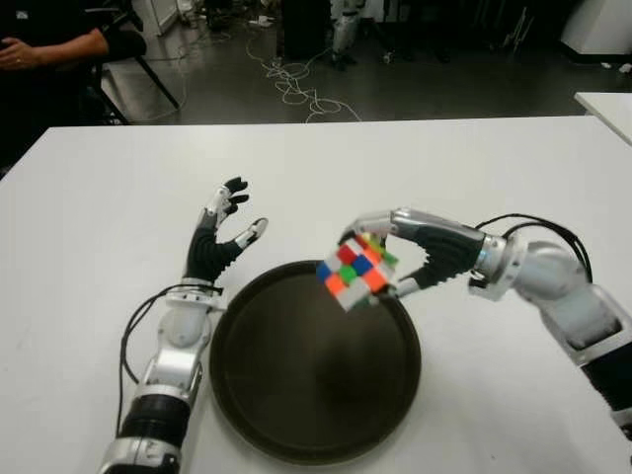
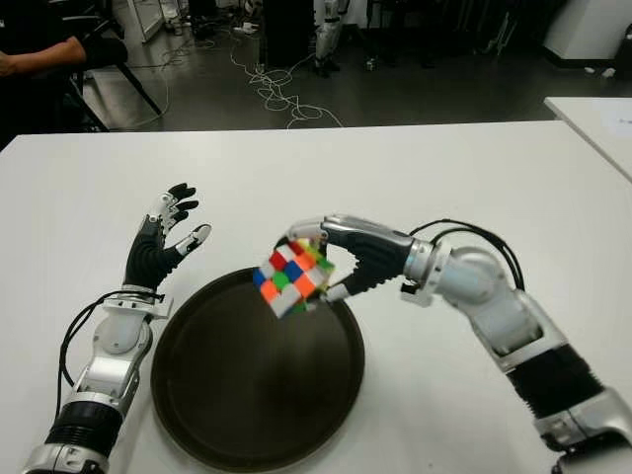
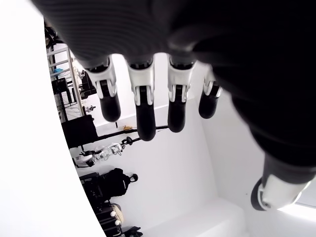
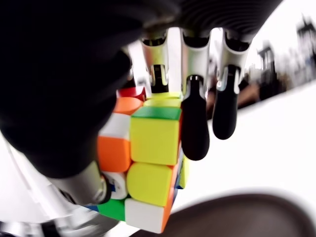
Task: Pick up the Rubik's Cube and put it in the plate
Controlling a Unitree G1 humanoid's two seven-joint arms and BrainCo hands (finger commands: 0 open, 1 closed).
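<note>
The Rubik's Cube is held tilted in the air by my right hand, above the far right part of the dark round plate. In the right wrist view the cube sits between the thumb and the curled fingers, with the plate's rim below it. My left hand stands with its fingers spread just off the plate's far left edge and holds nothing; its fingers show spread in the left wrist view.
The white table carries the plate near me. A second white table stands at the far right. A person's arm shows at the far left beyond the table, and cables lie on the floor behind.
</note>
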